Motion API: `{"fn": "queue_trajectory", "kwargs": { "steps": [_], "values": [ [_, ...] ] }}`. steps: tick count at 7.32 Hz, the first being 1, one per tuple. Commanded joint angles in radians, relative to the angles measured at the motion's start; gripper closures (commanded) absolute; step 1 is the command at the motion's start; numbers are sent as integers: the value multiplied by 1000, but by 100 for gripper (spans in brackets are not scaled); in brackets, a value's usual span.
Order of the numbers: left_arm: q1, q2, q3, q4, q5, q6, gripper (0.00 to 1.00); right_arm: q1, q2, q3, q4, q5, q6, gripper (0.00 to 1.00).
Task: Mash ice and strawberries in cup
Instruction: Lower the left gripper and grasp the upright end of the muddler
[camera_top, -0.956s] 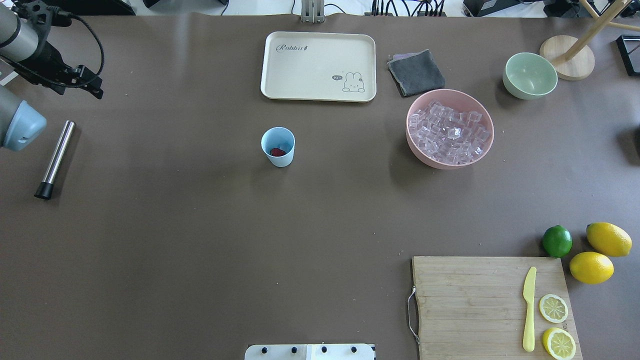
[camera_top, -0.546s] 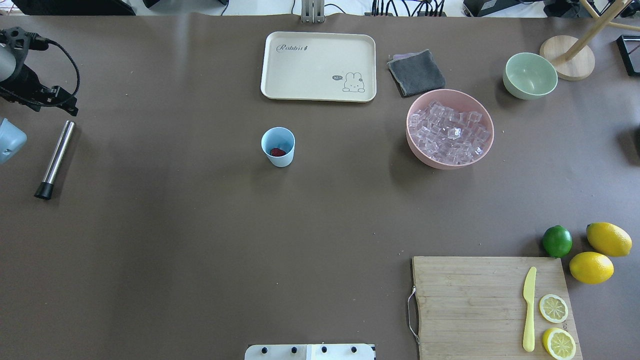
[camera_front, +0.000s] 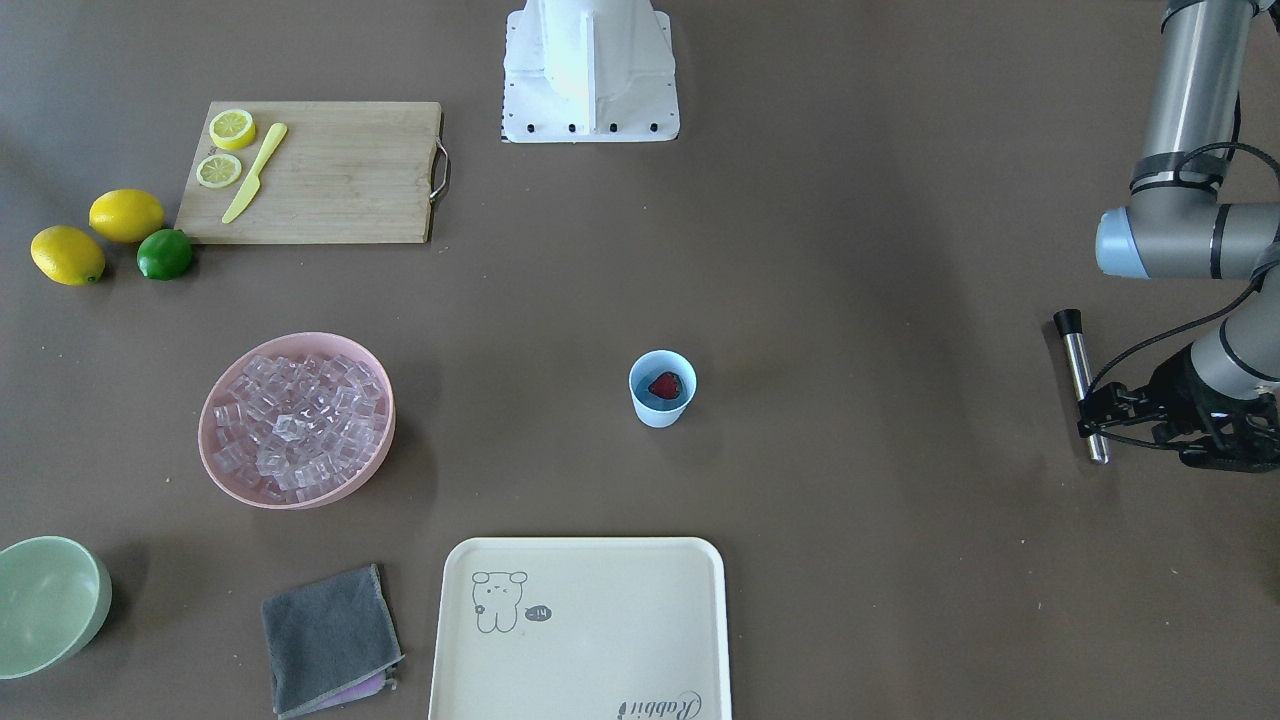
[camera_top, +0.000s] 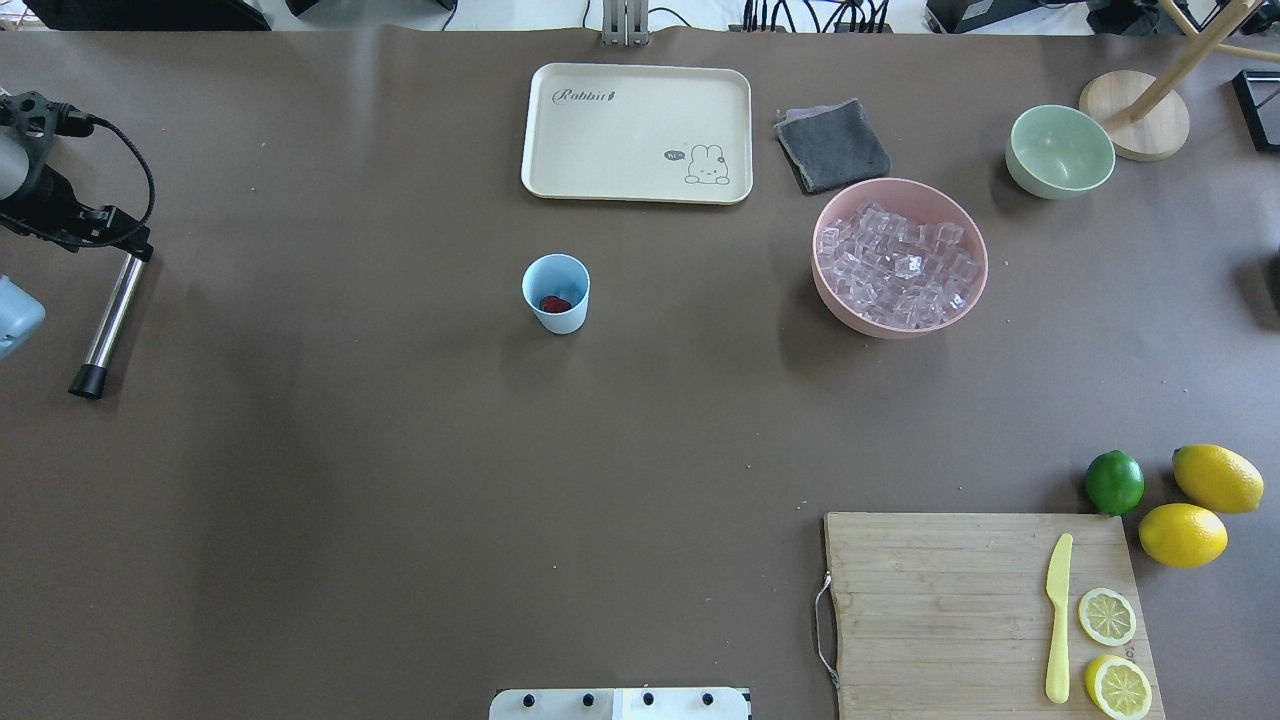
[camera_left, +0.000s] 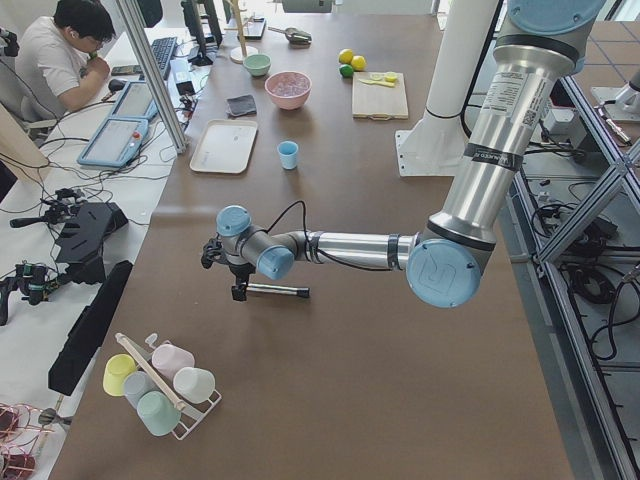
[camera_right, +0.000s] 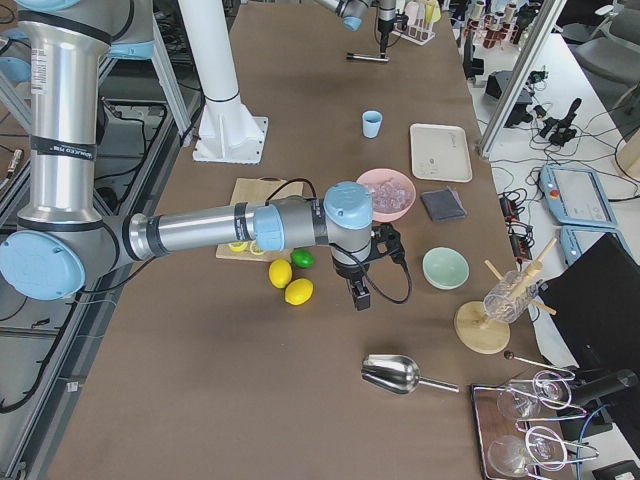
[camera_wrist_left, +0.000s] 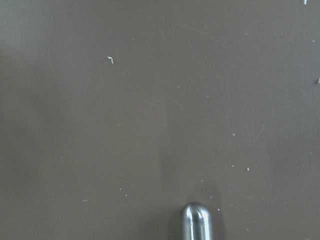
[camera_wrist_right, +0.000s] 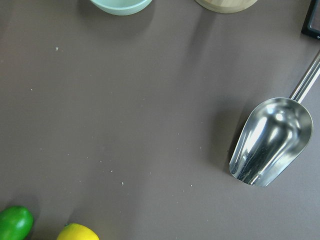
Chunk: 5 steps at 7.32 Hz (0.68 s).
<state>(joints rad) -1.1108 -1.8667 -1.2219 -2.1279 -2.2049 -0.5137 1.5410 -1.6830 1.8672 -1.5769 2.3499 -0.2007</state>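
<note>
At the table's left end, your left gripper (camera_top: 125, 240) hangs over the bare end of the slim, polished steel rod with the black cap (camera_top: 108, 322). Its dark fingers blur into the cabling, so you cannot tell whether they stand apart or together, nor whether they touch the rod. Your left wrist camera gives only the rod's rounded, mirror-bright tip, cut off at the bottom edge, on the matte brown table covering (camera_wrist_left: 150, 100). Your right gripper (camera_right: 358, 290) shows only in the right side view, small and dark, pointing down beside two yellow lemons (camera_right: 290, 282) and a green lime (camera_right: 302, 258); its state cannot be told either. Its wrist camera shows a shiny steel scoop (camera_wrist_right: 270, 142), the handle cut off by the frame. Well apart from both, near mid-table, the small light blue plastic cup (camera_top: 556, 292) stands upright with the red strawberry (camera_front: 665, 385) at its bottom, its leafy cap hard to make out. The clear, glassy ice cubes (camera_top: 900, 265) lie heaped in the wide pink bowl (camera_top: 830, 292), apart from the cup.
</note>
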Motion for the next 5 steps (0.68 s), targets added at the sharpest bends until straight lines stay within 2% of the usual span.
{"fn": "queue_trajectory", "kwargs": {
  "steps": [1, 2, 3, 4, 5],
  "values": [
    [35, 4, 7, -53, 40, -15, 3, 1, 3, -3, 0, -6, 1, 2],
    [35, 21, 2, -58, 40, -12, 3, -1, 3, 1, 0, -6, 15, 2],
    [35, 26, 1, -60, 40, -11, 15, 1, 3, 0, 0, -7, 26, 2],
    [37, 26, 2, -60, 40, -17, 31, 1, 3, 0, 0, -8, 26, 2],
    [39, 24, -1, -60, 40, -17, 52, 1, 2, 0, 0, -8, 26, 2]
  ]
}}
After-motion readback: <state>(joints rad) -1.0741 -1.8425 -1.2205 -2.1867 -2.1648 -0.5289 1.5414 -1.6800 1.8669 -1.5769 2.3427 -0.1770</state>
